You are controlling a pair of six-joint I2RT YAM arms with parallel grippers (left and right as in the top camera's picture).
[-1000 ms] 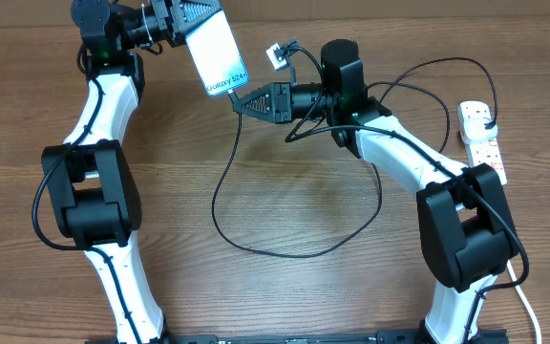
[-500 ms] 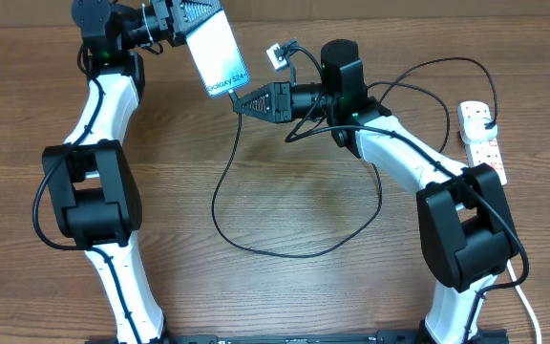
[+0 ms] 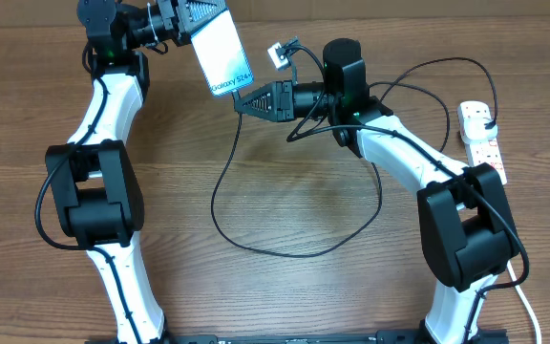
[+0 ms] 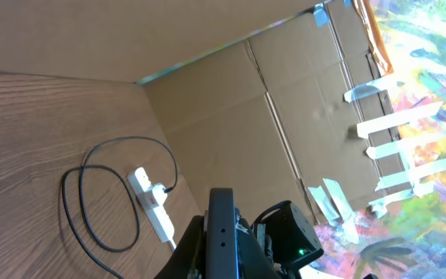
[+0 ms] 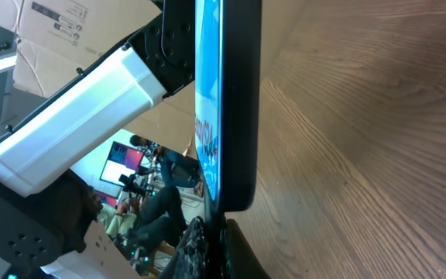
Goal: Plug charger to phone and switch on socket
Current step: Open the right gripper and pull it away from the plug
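Note:
My left gripper is shut on the phone and holds it off the table at the back left, its cyan screen facing up. In the left wrist view the phone shows edge-on between the fingers. My right gripper is shut on the connector end of the charger, right at the phone's lower end. In the right wrist view the phone stands just above the shut right gripper, and how far the tip has entered is hidden. The black charger cable loops over the table to the socket at the right edge.
A cardboard wall stands behind the table. The socket has a white plug in its far end, with loose cable curled beside it. Its thick white cord runs off the front right. The right arm's forearm crosses the table's right half.
The left arm has shifted the phone slightly to the right. The right gripper stays at the phone's lower end.

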